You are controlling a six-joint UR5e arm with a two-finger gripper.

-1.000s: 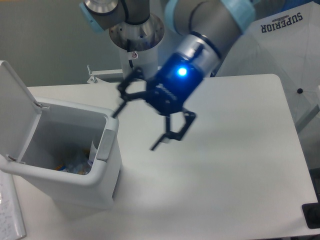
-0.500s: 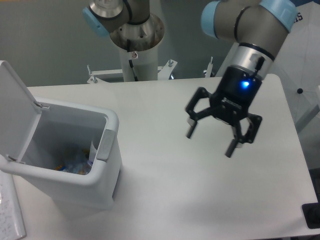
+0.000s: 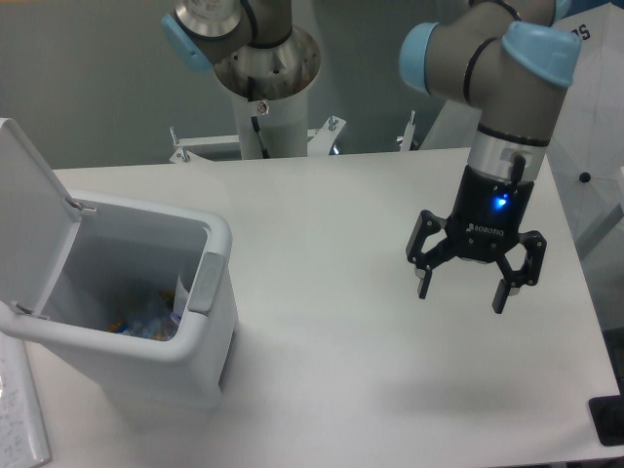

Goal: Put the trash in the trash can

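While hanging over the right side of the table:
gripper: points down at a tilt, fingers spread wide, nothing between them, blue light lit on its body
arm pose: forearm drops near vertical from a bent elbow at top right; wrist tilted
change: gripper was tilted and nearer the table middle half a second ago, and next to the bin a second ago; now further right and turned
table: white, gripper above its right half, near the right edge
trash can: at the left edge, lid flipped open and leaning back left, grey latch tab on its right wall
trash: inside the can at the bottom, bluish and clear bits, partly hidden by the rim
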